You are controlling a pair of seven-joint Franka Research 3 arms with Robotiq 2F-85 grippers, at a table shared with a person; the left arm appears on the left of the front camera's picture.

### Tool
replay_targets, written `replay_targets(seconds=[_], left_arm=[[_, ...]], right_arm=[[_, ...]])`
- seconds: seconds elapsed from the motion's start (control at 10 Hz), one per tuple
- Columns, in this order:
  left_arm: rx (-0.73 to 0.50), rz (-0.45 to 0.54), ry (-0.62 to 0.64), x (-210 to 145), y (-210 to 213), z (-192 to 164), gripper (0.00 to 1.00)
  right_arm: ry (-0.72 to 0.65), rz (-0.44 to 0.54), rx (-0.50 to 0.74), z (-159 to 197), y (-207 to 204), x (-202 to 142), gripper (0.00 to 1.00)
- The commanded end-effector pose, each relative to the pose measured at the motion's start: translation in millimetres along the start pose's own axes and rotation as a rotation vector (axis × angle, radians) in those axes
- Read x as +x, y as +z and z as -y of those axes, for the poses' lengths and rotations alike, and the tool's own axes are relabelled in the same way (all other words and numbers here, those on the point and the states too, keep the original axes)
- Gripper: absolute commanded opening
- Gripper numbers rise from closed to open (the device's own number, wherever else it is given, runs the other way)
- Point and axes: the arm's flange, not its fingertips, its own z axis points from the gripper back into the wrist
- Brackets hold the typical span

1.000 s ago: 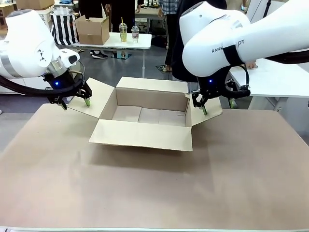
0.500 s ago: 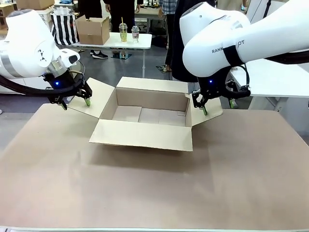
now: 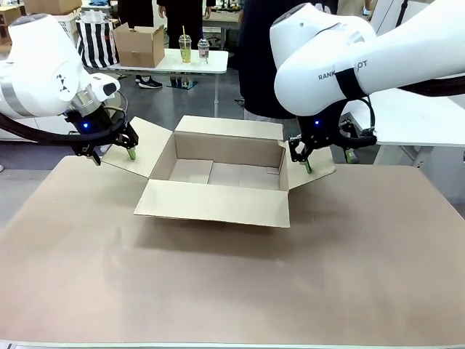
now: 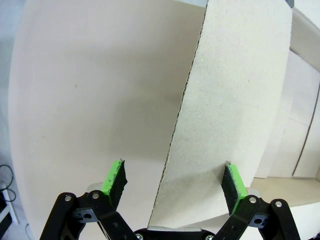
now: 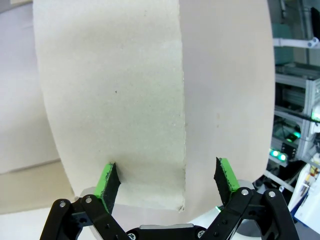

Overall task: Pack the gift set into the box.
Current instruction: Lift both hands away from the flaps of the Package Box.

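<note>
Worktop [image 3: 218, 291] bare up front. Box [image 3: 218, 178] sits mid-worktop, flaps out, inside looks empty; gift set not in view, so packing not started. Left tool [image 3: 112, 149] and right tool [image 3: 325, 154] sit at the side flaps. Wrist views add: both tools wide, a flap edge between the pads, probably not touching.

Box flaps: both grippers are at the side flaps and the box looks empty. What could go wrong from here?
1. Both the left gripper and the right gripper are open astride flap edges; closing off-centre could crease a flap.
2. Pulling unevenly could slide the box across the table.
3. The near flap lies outward and could snag.
</note>
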Motion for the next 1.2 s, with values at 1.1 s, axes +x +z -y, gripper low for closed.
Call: replay_targets(seconds=[1.1], left_arm=[[0.019, 0.013, 0.011, 0.0, -0.3, 1.1, 1.00]], right_arm=[[0.003, 0.009, -0.015, 1.9, 1.7, 3.4, 1.00]])
